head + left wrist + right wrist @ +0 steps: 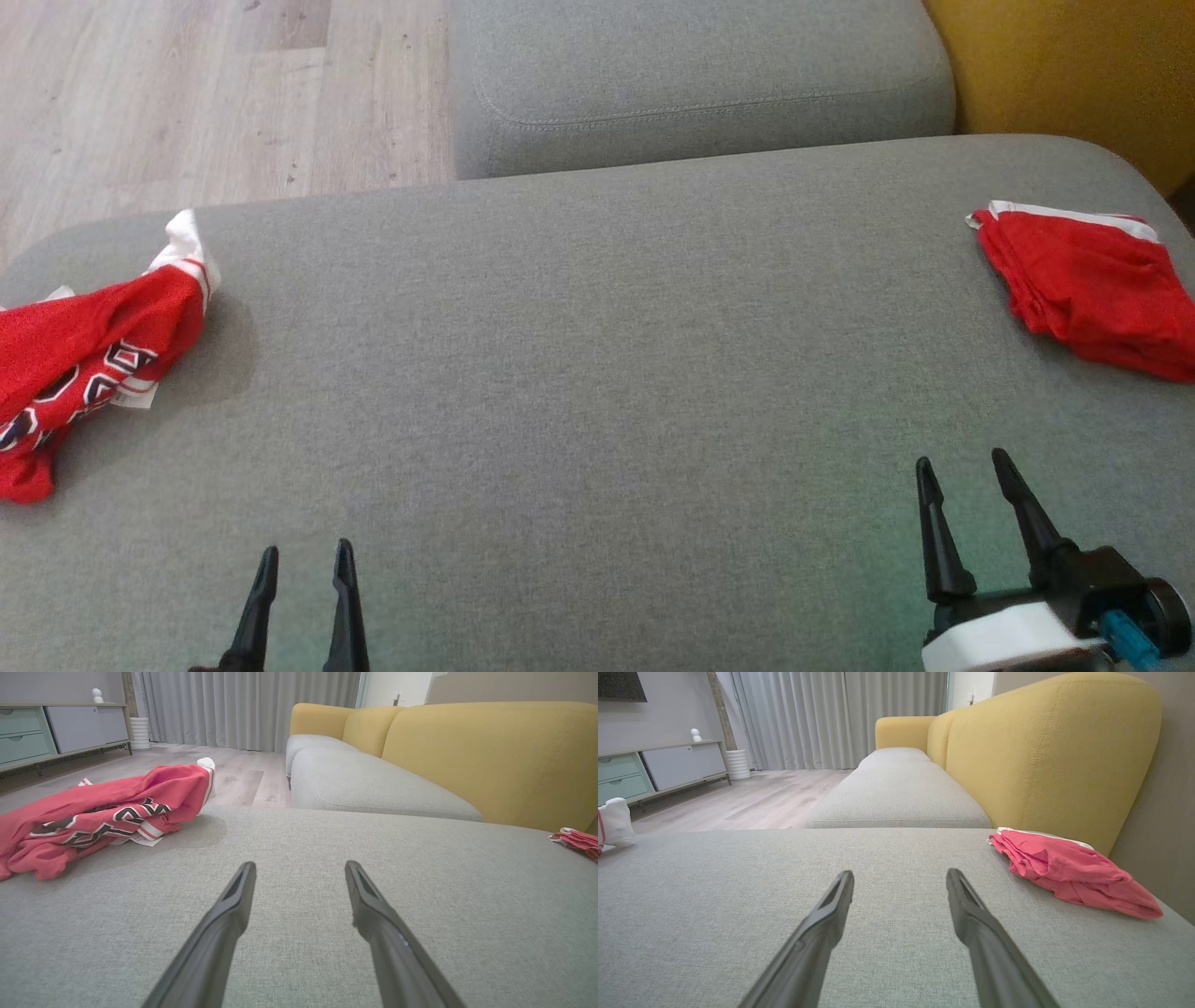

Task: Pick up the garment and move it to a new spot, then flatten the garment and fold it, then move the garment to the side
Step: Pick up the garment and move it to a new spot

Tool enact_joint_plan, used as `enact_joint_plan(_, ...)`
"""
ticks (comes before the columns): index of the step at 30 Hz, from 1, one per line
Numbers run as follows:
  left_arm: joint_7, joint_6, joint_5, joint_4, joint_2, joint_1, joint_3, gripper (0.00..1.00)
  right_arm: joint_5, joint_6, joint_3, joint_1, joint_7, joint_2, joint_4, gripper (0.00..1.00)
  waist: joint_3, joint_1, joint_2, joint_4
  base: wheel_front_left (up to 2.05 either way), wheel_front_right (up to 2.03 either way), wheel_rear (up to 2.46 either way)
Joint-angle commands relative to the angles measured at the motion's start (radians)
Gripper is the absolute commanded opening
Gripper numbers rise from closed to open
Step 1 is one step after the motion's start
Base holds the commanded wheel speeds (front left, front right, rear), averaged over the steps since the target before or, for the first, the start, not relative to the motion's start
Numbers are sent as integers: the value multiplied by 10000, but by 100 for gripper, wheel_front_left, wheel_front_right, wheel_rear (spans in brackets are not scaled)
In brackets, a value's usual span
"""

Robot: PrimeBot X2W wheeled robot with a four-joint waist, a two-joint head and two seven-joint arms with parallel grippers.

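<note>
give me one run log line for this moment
stage: pre-pickup | left gripper: open, empty | right gripper: open, empty | printed red garment: crumpled, left end of cushion | plain red garment: bunched, right end

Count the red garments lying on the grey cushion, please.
2. A crumpled red jersey with dark lettering lies at the left edge of the grey cushion; a folded red garment lies at its right edge, beside the yellow backrest. Folds could hide smaller pieces.

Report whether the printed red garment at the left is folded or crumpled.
Crumpled: the printed red garment lies bunched on the grey cushion, lettering distorted, white cuff sticking up.
</note>
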Motion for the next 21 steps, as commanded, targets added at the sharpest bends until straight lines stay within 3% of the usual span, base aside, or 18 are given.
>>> enact_joint_plan(1,-95,-6,59,-258,-18,-305,254,100,76,67,244,-246,-138,-67,-371,100,6,0,-1,16,0,0,0)
enact_joint_plan(8,-95,-28,60,-248,-18,-432,182,100,139,67,153,-84,-139,-67,-456,100,-69,0,-1,727,0,0,0)
enact_joint_plan(14,-95,-10,126,-243,-18,-325,224,100,347,67,419,90,-139,-67,-474,100,-287,0,-1,2351,0,0,0)
enact_joint_plan(15,-95,-10,126,-243,-18,-325,224,100,347,67,419,90,-139,-67,-474,100,-287,0,-1,2351,0,0,0)
enact_joint_plan(21,-95,-59,182,-253,-18,-27,507,100,438,67,855,44,-139,-67,-444,100,-464,0,-1,4191,0,0,0)
